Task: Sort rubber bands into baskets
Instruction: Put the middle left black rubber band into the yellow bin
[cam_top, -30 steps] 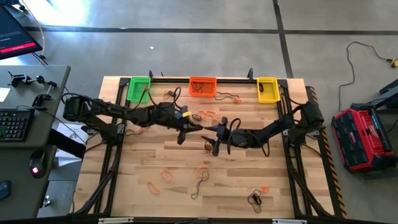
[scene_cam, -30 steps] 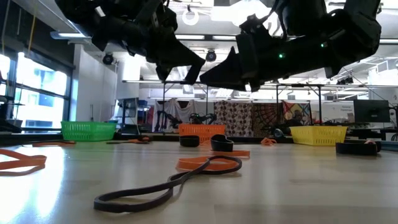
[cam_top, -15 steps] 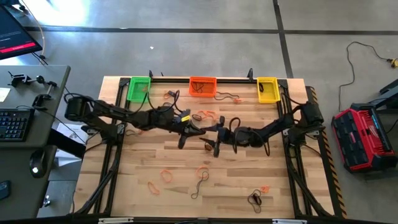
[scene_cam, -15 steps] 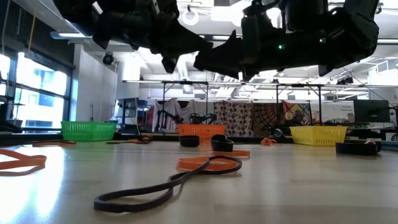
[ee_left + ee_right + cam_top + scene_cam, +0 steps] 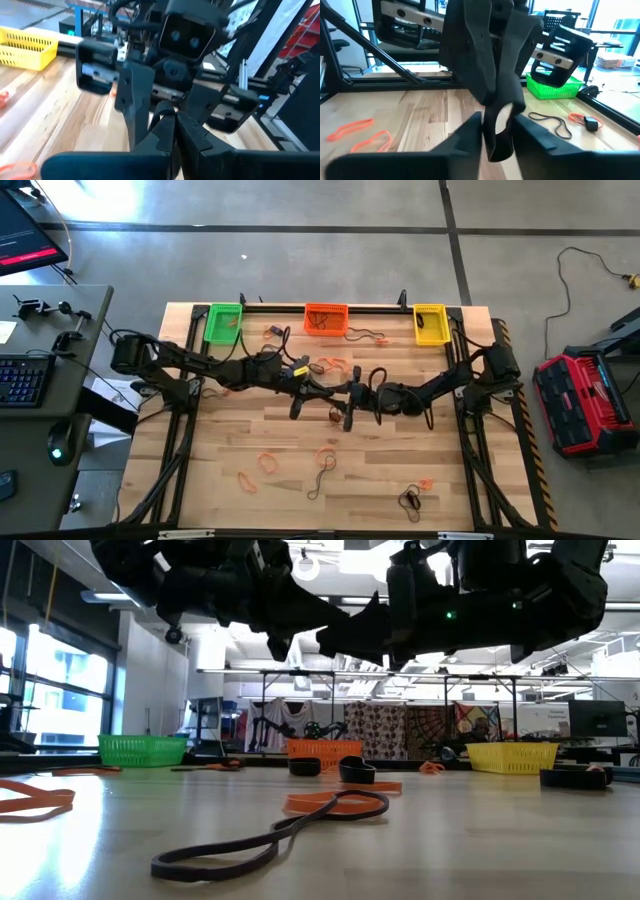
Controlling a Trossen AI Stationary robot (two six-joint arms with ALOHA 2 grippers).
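Note:
Above the table's middle my two grippers meet tip to tip. My left gripper (image 5: pixel 322 388) (image 5: pixel 173 131) is shut on a black rubber band (image 5: pixel 498 136). My right gripper (image 5: pixel 347 392) (image 5: pixel 497 129) faces it, its two fingers close on either side of the band's loop; whether they touch it I cannot tell. The green basket (image 5: pixel 223 322), the orange basket (image 5: pixel 326 318) and the yellow basket (image 5: pixel 430 323) stand in a row along the far edge. More rubber bands (image 5: pixel 268 462) lie flat on the wood. My left gripper pinches the black rubber band between its two fingertips (image 5: pixel 492 95), coming nearly level from the table's left. The band's free loop (image 5: pixel 161 109) sticks out beyond the tips, between the right gripper's fingers. It is lifted clear of the table.
Orange bands (image 5: pixel 328 452) and a long black one (image 5: pixel 320 478) (image 5: pixel 270 840) lie in the near half, a black tangle (image 5: pixel 410 500) near the front edge, and others (image 5: pixel 335 365) just short of the baskets. Black frame rails (image 5: pixel 180 460) run down both sides.
Both grippers have tipped up only a little and are still nearly level, high over the table's middle. Their tips have come together, so the left gripper's tip with the band now reaches between the right gripper's fingers.

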